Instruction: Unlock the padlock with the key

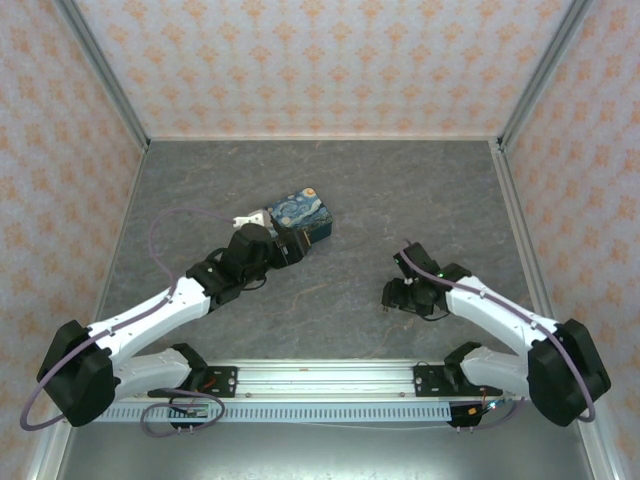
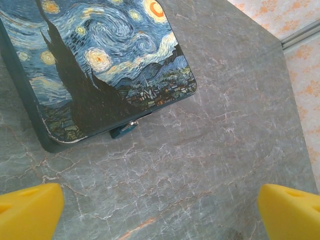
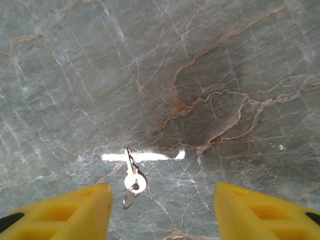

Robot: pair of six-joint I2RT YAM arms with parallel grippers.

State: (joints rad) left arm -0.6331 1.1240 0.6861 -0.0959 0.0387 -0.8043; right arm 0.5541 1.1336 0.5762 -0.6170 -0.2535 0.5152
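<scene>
Right gripper (image 3: 161, 189) hangs partly open and empty, its yellow fingers (image 3: 60, 210) either side of the key (image 3: 131, 172). The key lies flat on the marbled table (image 3: 225, 75), nearer one finger than the other. Light, thin, stiff and probably slick, it likely wants pinching at the round head by its ring (image 3: 129, 198). Left gripper (image 2: 160, 190), spread wide and empty, hovers near the starry-night box (image 2: 100, 65).

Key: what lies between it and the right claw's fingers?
Only bare grey table, seen in the right wrist view; the key lies in the gap between the right claw's yellow fingers, nearer the picture's left one.
</scene>
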